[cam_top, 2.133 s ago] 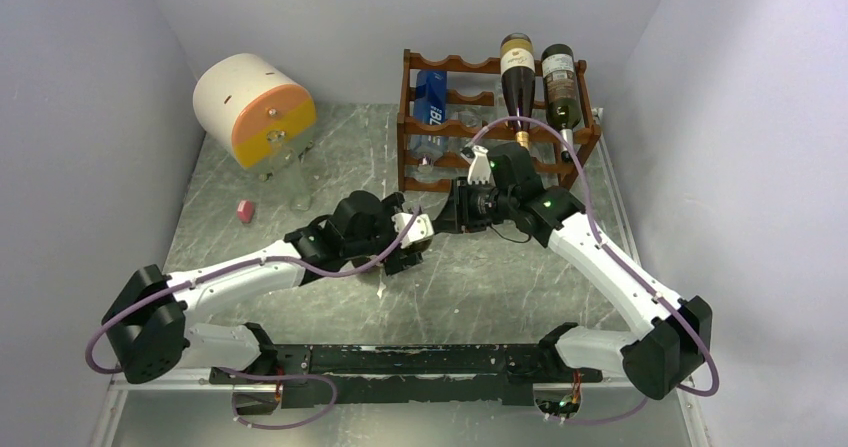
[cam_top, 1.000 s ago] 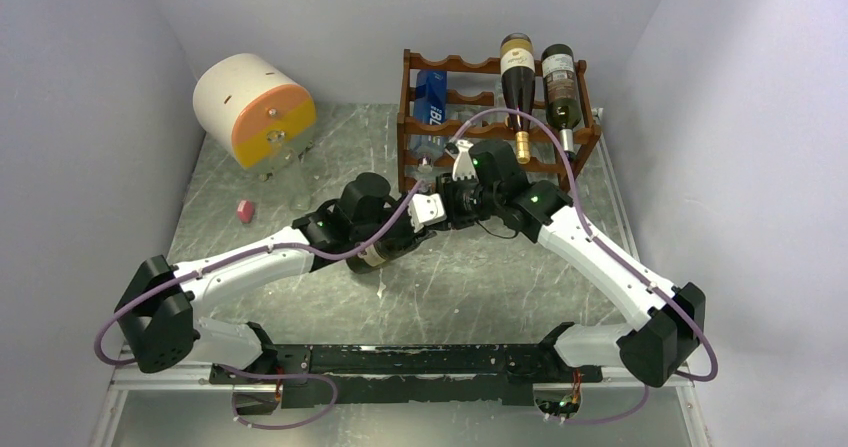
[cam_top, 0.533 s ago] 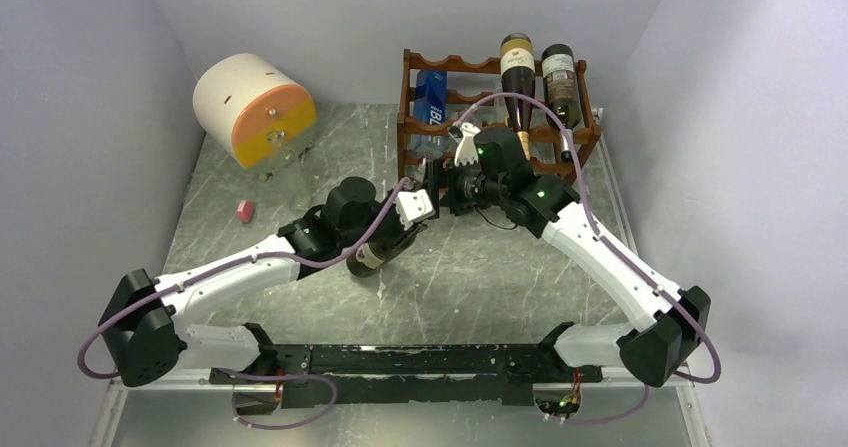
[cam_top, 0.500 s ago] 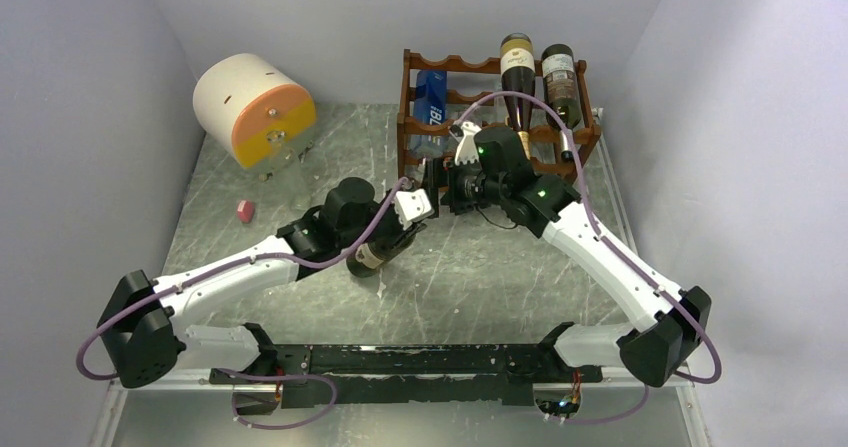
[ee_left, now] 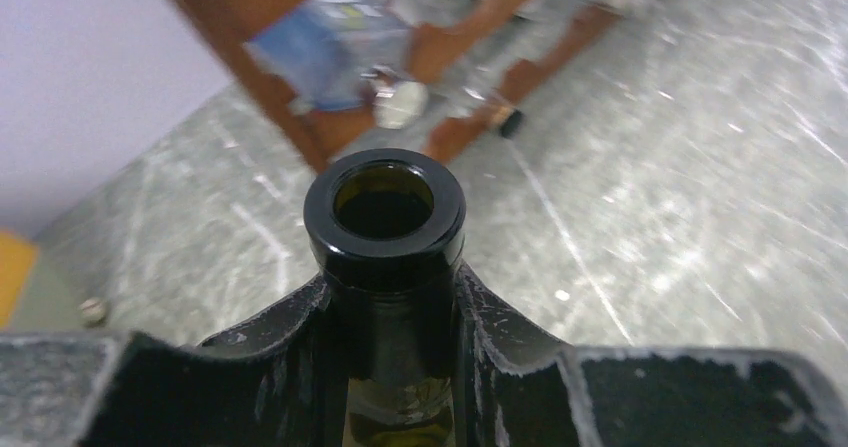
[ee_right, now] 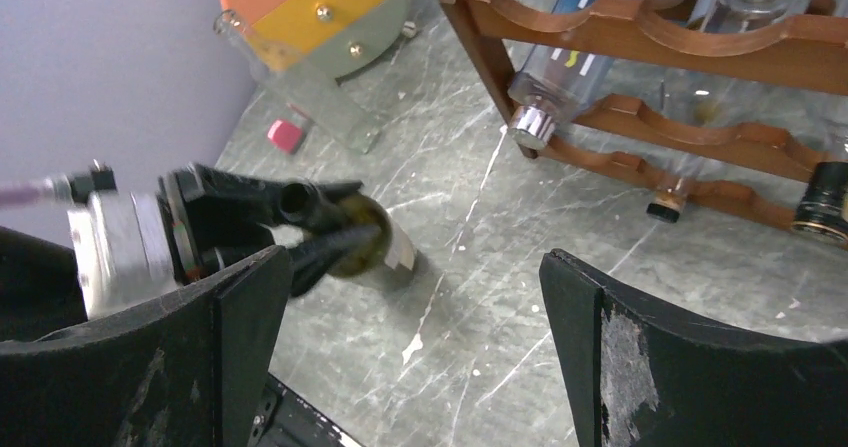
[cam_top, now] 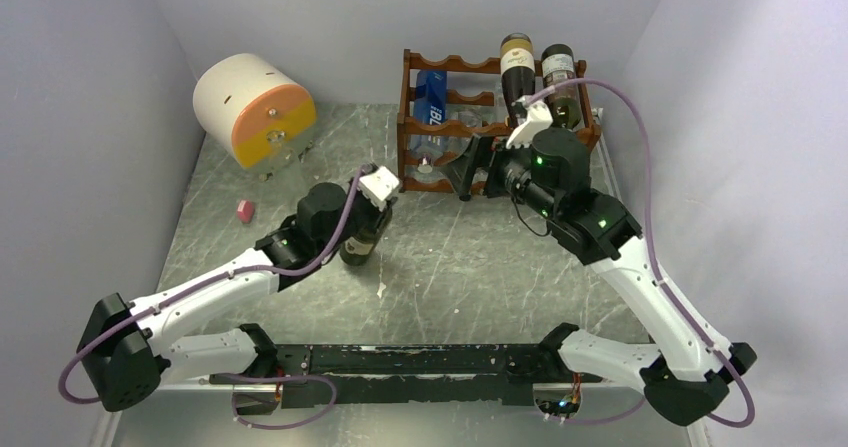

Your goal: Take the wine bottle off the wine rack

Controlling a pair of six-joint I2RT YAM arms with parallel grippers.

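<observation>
Where fingers clamp it, the wine bottle is round, glossy glass.

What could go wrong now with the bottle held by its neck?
The left gripper pinches the wine bottle only at the neck under the lip, so the body might swing or slip. The open right gripper hangs close to the wine rack and might knock the bottle necks jutting from it.

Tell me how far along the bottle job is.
Done: the wine bottle is clear of the wine rack. In hand: the left gripper is shut on its neck; the right gripper stands open and empty near the rack. Left: probably only setting it down and releasing.
</observation>
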